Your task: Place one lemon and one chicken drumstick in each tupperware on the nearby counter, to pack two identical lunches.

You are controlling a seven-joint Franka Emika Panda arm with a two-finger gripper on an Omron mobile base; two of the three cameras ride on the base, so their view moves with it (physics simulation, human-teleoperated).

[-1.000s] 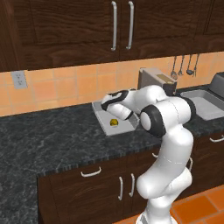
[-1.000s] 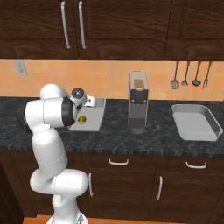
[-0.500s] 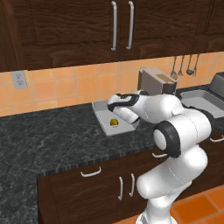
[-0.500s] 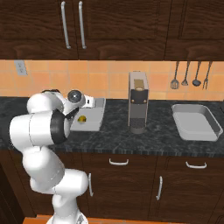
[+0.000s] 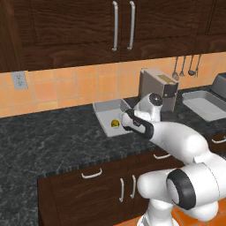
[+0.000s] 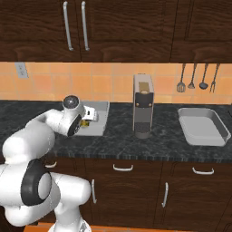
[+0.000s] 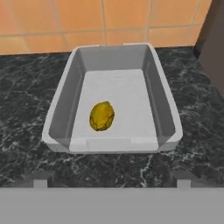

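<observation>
One light-grey tupperware (image 7: 61, 100) sits on the dark speckled counter (image 7: 26, 131) by the tiled wall, with a yellow lemon (image 7: 102, 116) lying left of its middle. My gripper (image 7: 111, 181) hovers just in front of this tray's near rim, open, its tips wide apart and nothing between them. From the left base view the gripper (image 5: 123, 120) is beside the lemon (image 5: 115, 123) at the tray's (image 5: 102, 106) front right. From the right base view the gripper (image 6: 90, 113) is over the tray (image 6: 100, 123). The second tupperware (image 6: 201, 127) (image 5: 205, 103) lies bare at the far right.
A tall brown and silver appliance (image 6: 143, 106) (image 5: 158, 86) stands on the counter between the two trays. Utensils (image 6: 192, 77) hang on the wall at the right. Dark cabinets (image 5: 119, 26) are overhead, and drawers with silver handles (image 6: 123, 168) are below.
The hand has drawn back from above the tray toward its front edge, and the elbow has swung down and outward. The lemon lies where it was.
</observation>
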